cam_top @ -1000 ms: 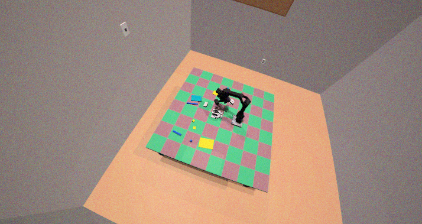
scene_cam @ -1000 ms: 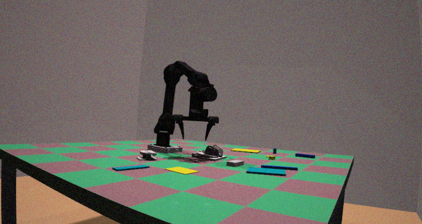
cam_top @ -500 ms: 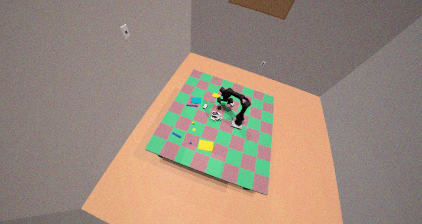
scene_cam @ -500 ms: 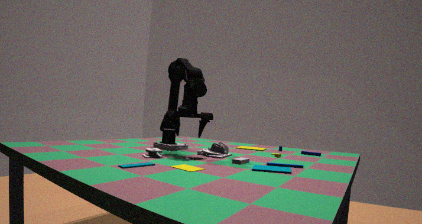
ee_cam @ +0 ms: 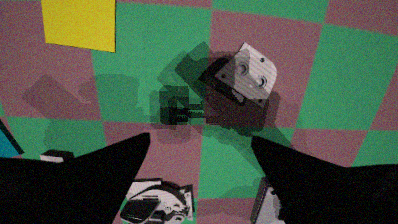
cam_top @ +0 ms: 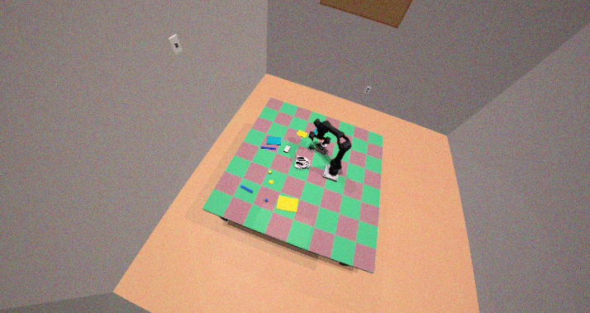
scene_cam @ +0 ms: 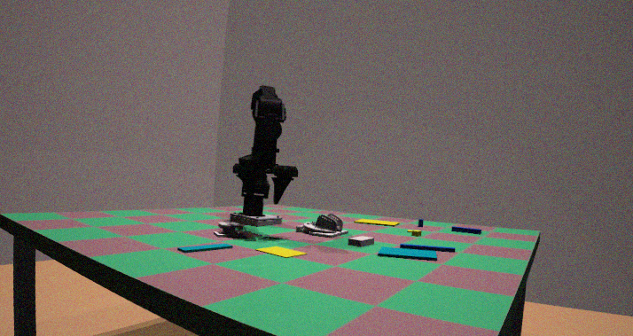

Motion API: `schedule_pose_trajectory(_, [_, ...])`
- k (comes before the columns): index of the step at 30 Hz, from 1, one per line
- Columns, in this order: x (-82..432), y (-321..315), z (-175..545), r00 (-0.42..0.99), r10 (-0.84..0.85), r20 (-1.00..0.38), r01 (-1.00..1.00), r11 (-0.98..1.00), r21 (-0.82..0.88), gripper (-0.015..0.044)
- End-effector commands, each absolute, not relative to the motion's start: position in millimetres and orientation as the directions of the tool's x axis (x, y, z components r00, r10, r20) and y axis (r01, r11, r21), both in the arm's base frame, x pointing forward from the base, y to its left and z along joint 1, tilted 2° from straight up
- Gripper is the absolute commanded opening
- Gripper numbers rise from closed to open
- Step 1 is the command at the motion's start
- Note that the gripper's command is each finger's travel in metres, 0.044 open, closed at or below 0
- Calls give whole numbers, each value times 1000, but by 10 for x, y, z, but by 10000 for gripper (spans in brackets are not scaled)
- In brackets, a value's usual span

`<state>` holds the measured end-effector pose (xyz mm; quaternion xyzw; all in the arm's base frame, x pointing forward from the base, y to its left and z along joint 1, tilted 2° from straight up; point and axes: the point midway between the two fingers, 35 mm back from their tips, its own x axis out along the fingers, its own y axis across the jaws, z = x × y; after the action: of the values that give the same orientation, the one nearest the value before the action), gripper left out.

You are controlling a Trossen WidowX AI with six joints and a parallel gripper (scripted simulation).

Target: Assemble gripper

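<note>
The gripper base (cam_top: 307,167) (scene_cam: 334,234) stands on the mat with both jaws (cam_top: 300,161) (scene_cam: 330,222) (ee_cam: 140,210) on its top, side by side; whether their teeth mesh is too small to tell. The pale housing plate (scene_cam: 230,224) (ee_cam: 252,72) lies apart from it, nearer the far teal strip, with two round holes on its upper face; in the wrist view it is ahead and right of the fingertips. It is partly hidden by the arm in the top view. My gripper (cam_top: 320,144) (scene_cam: 264,199) (ee_cam: 202,139) is open and empty, above the mat near the housing plate.
A small white block (cam_top: 287,149) (scene_cam: 361,240) and a yellow sheet (cam_top: 302,134) (scene_cam: 281,251) (ee_cam: 80,22) lie nearby. A teal panel (cam_top: 273,140) (scene_cam: 408,253), a teal strip (scene_cam: 205,247), blue bars, small yellow blocks and a larger yellow panel (cam_top: 287,203) (scene_cam: 377,222) lie farther off.
</note>
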<state>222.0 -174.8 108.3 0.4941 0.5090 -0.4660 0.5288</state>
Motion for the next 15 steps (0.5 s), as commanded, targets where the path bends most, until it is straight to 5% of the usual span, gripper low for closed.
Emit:
schedule_pose_trajectory(1, [2122,-1872,1100,49,12,-999,999,-26,48,440])
schedule_pose_trajectory(15, [1738,-2234,1131,46,9,-999,937,-347,40,440])
